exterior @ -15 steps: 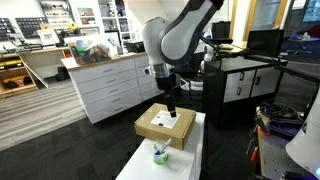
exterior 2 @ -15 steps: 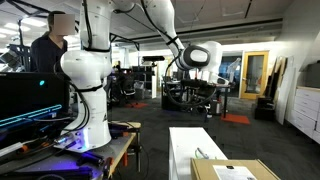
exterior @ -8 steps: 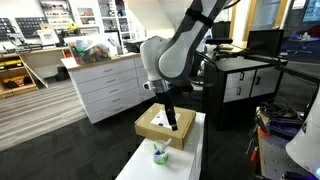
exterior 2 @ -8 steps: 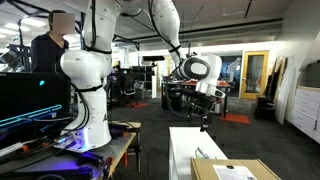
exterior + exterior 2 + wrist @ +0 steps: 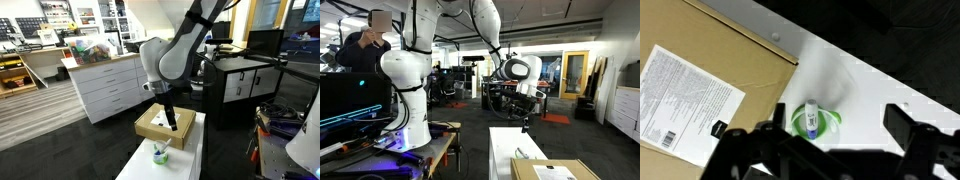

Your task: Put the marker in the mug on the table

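Note:
The small white mug with a green rim [image 5: 812, 122] stands on the white table [image 5: 870, 85], right beside the cardboard box. The marker [image 5: 812, 117], white with a blue end, stands inside the mug. My gripper [image 5: 810, 132] is open and empty directly above the mug, with one dark finger [image 5: 904, 122] on each side of it. In an exterior view the mug [image 5: 160, 153] sits near the table's front end, and my gripper [image 5: 173, 120] hangs over the box edge behind it. The gripper [image 5: 526, 120] also shows above the table [image 5: 505, 150] in an exterior view.
A flat brown cardboard box [image 5: 162, 125] with a white label [image 5: 690, 95] fills the table's far part. A white drawer cabinet [image 5: 105, 85] stands behind. My own arm's base [image 5: 405, 85] and a person [image 5: 365, 45] are off to the side.
The arm came down a little towards the table between one second and half a second ago. Since then it has held still.

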